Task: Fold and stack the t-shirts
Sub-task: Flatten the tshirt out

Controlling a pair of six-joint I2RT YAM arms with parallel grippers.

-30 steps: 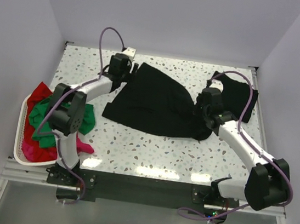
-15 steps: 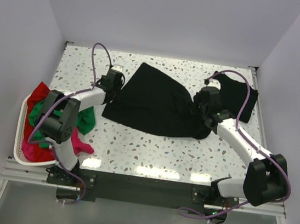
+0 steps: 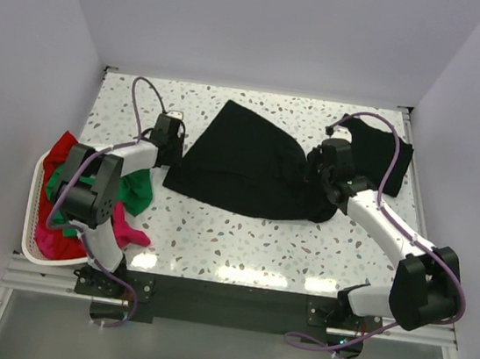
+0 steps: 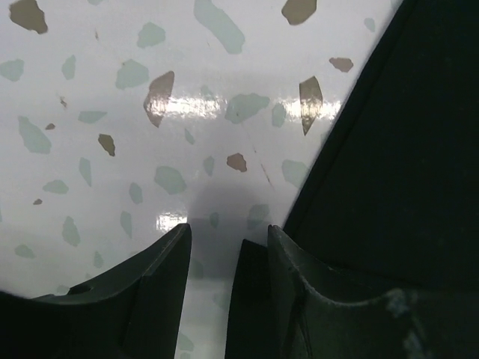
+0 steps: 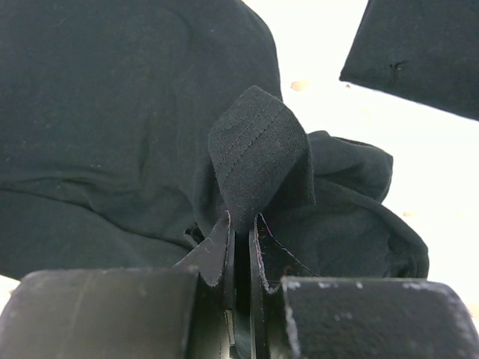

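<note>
A black t-shirt [image 3: 242, 162] lies spread mid-table, bunched at its right end. My right gripper [image 3: 319, 168] is shut on a raised fold of that cloth [image 5: 258, 149], the hem pinched between the fingers [image 5: 241, 224]. My left gripper [image 3: 170, 142] is low over the table at the shirt's left edge. Its fingers stand apart [image 4: 228, 238], a narrow strip of the black edge [image 4: 251, 299] lying between them against the right finger [image 4: 288, 262]. A second black t-shirt [image 3: 378, 153] lies folded at the back right. Green [image 3: 137, 191], red [image 3: 66, 146] and magenta [image 3: 131, 234] t-shirts spill from the basket.
A white plastic basket [image 3: 33, 205] sits at the table's left edge beside my left arm's base. Walls enclose the speckled table [image 3: 242, 233] on three sides. Purple cables loop above both arms.
My left gripper has drawn back from the shirt's far-left corner toward me along its left edge, and its jaws have narrowed. The right gripper keeps its hold, barely shifted.
</note>
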